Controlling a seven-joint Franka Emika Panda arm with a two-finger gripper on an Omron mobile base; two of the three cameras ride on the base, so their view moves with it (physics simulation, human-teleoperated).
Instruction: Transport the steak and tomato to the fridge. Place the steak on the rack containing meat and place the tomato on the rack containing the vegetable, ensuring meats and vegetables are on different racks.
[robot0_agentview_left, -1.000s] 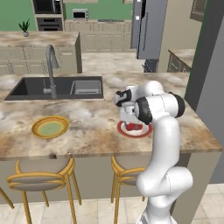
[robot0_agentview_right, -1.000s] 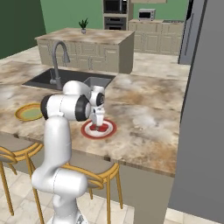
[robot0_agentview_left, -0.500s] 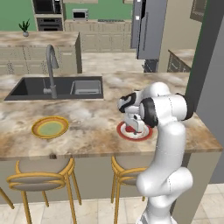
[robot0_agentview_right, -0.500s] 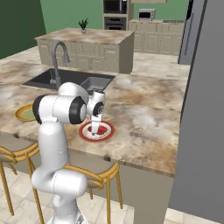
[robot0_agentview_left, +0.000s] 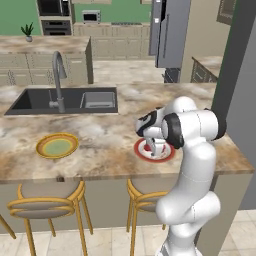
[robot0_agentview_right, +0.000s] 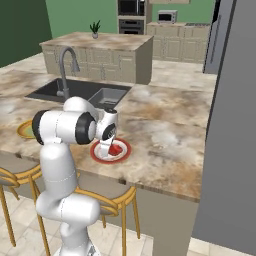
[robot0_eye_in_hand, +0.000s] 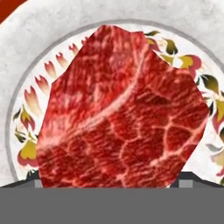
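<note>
Steak (robot0_eye_in_hand: 120, 109) lies on the red-rimmed plate (robot0_agentview_left: 165, 154) on the worktop (robot0_agentview_left: 105, 132), right of the sink (robot0_agentview_left: 65, 100). End effector (robot0_agentview_left: 152, 149) is down over the plate, one fingertip showing either side of the meat at the bottom of the hand view. Can't tell whether it's pinching the steak or just spread around it. Yellow plate (robot0_agentview_left: 57, 146) sits well apart to the left.

Marble counter (robot0_agentview_left: 105, 137) with red-rimmed plate (robot0_agentview_left: 167, 154), yellow plate (robot0_agentview_left: 57, 146).
</note>
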